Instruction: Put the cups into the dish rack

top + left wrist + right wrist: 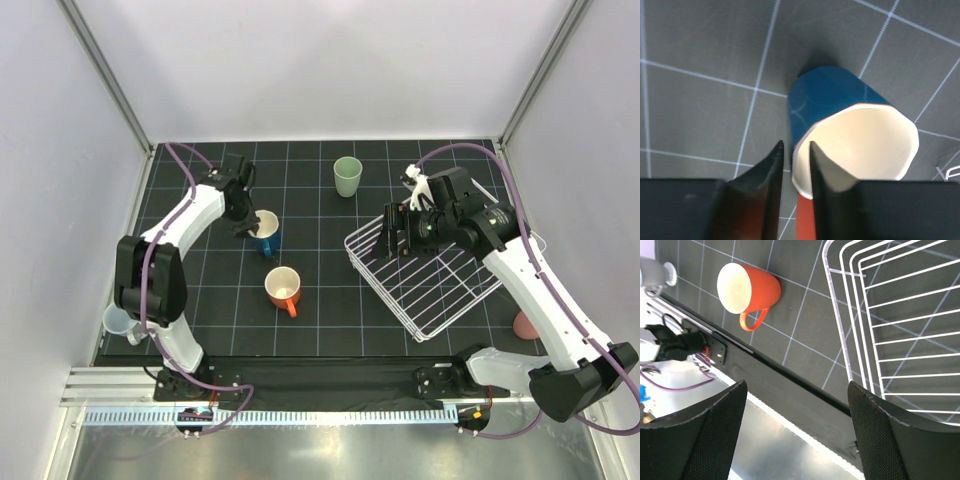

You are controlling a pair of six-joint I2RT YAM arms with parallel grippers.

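Left wrist: left claw [795, 147] narrow, pinching rim wall of blue mug [835, 92], on surface [320, 320] left of dish rack [440, 290] | right claw [795, 440] spread wide, empty, at rack edge | risk: thin rim pinch, likely tilt or slip on lift

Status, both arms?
Left gripper astride blue mug rim, clamp unclear. Right gripper open, empty, by rack. Rack empty. Nothing blocking.
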